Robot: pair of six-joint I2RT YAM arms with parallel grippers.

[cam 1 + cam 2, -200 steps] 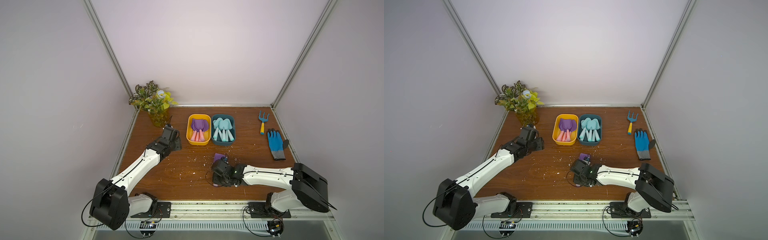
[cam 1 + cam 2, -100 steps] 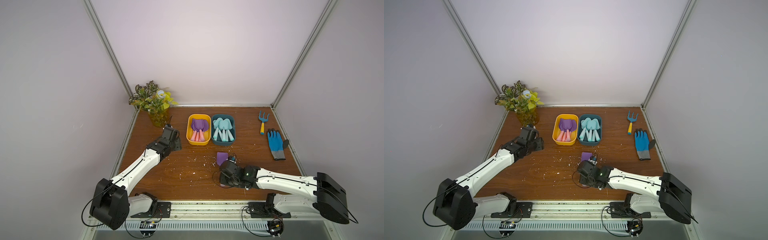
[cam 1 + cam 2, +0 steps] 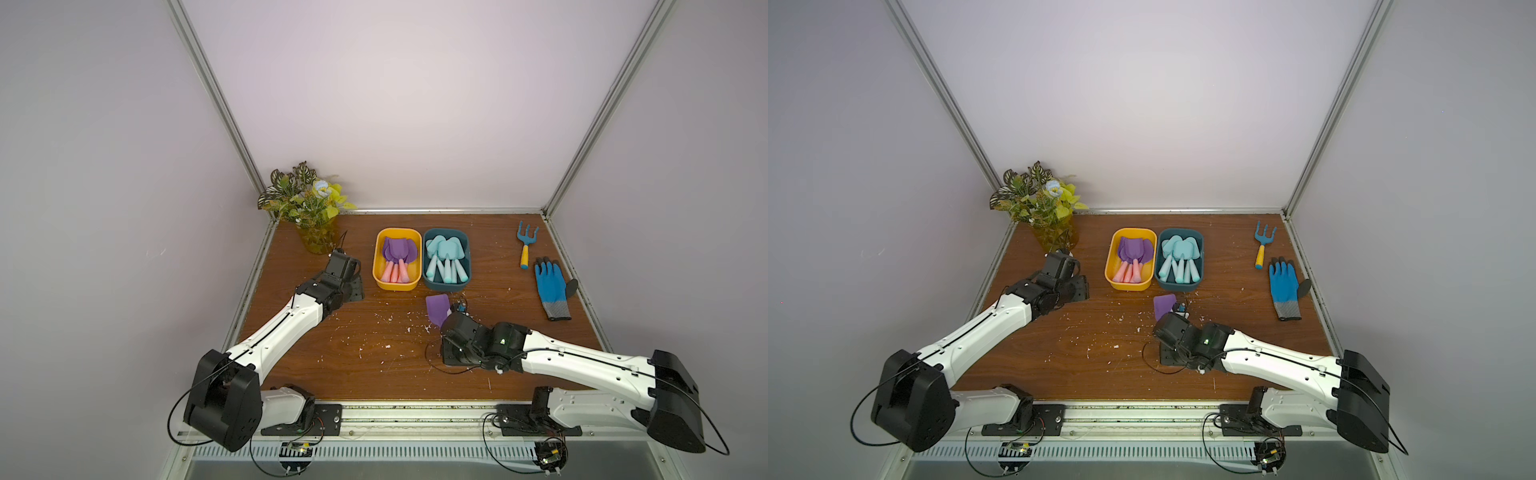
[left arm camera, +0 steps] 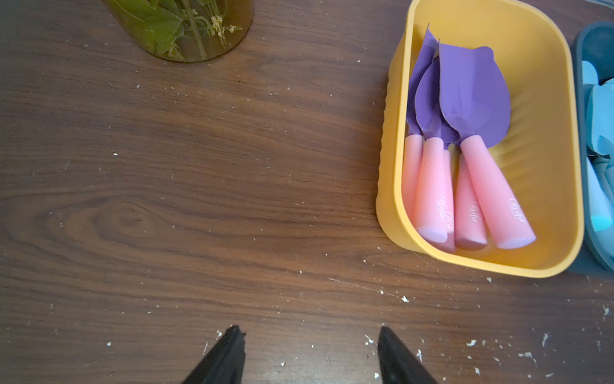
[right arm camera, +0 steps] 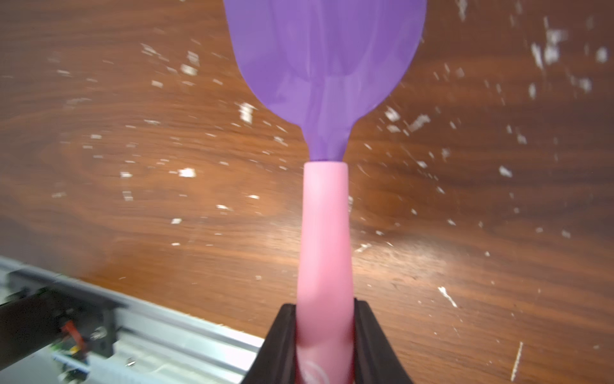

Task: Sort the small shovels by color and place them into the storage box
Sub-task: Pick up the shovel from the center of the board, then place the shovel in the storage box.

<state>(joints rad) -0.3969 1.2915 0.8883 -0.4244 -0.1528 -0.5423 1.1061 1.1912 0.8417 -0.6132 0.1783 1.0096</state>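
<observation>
My right gripper is shut on the pink handle of a purple-bladed small shovel. In both top views its blade sticks out from under the right wrist and points at the boxes. A yellow storage box holds several purple shovels. Right of it, a dark teal box holds several light-blue shovels. My left gripper stands open over bare wood, left of the yellow box, holding nothing.
A plant in a yellow-green jar stands at the back left corner. A blue rake with a yellow handle and a blue glove lie at the right edge. White crumbs litter the wooden table.
The right arm's elbow has swung out to the front right and its wrist has moved a little to the right. The purple blade stays just in front of the boxes. The left arm has not moved.
</observation>
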